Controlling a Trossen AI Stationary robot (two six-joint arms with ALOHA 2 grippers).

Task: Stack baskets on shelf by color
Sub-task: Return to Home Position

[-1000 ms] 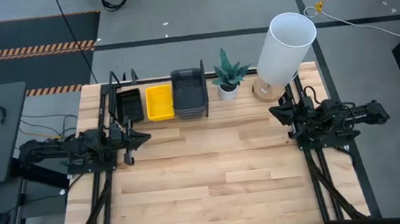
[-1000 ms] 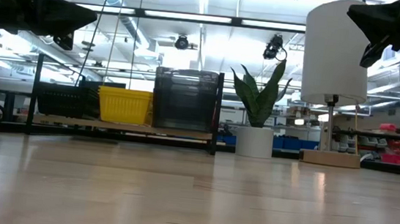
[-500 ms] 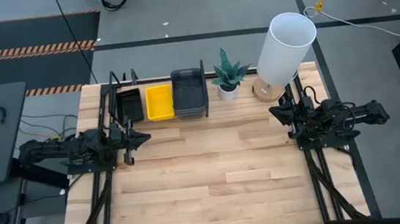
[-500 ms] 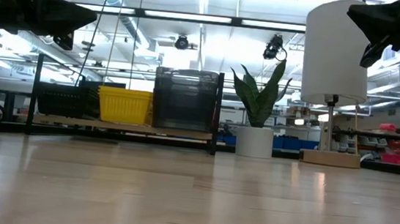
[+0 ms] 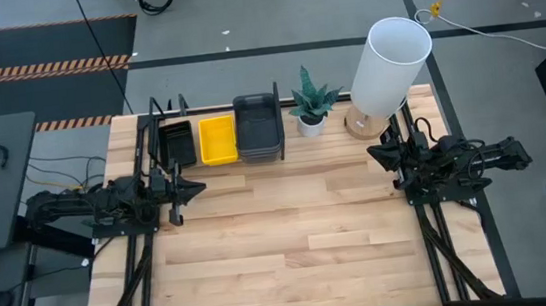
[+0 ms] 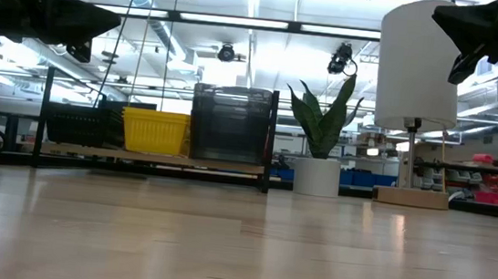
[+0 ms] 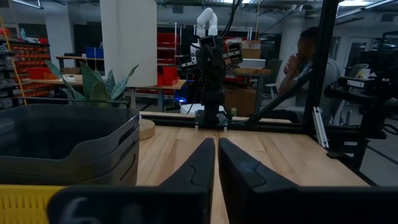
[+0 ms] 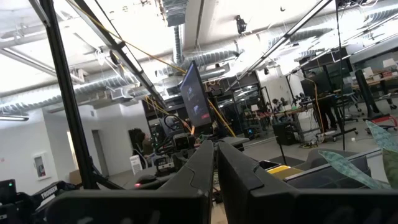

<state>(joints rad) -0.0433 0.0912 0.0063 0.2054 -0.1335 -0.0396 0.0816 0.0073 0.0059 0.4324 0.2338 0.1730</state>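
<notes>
On the shelf (image 5: 224, 164) at the table's far left stand three piles of baskets side by side: black slatted ones (image 5: 178, 142) on the left, yellow ones (image 5: 216, 139) in the middle, dark grey ones (image 5: 257, 126) on the right, the tallest pile (image 6: 230, 123). The shelf's light-wood board (image 6: 151, 158) bears them. My left gripper (image 5: 199, 188) hangs shut above the table just near of the shelf, pointing right. My right gripper (image 5: 374, 155) hangs shut at the table's right side beside the lamp, pointing left. Neither holds anything.
A white plant pot with a green plant (image 5: 311, 104) stands right of the shelf. A large white cylinder lamp (image 5: 389, 65) on a round wooden base sits at the far right. Bare wood table (image 5: 302, 241) spreads between and near of the arms. A person (image 7: 309, 57) is beyond the table.
</notes>
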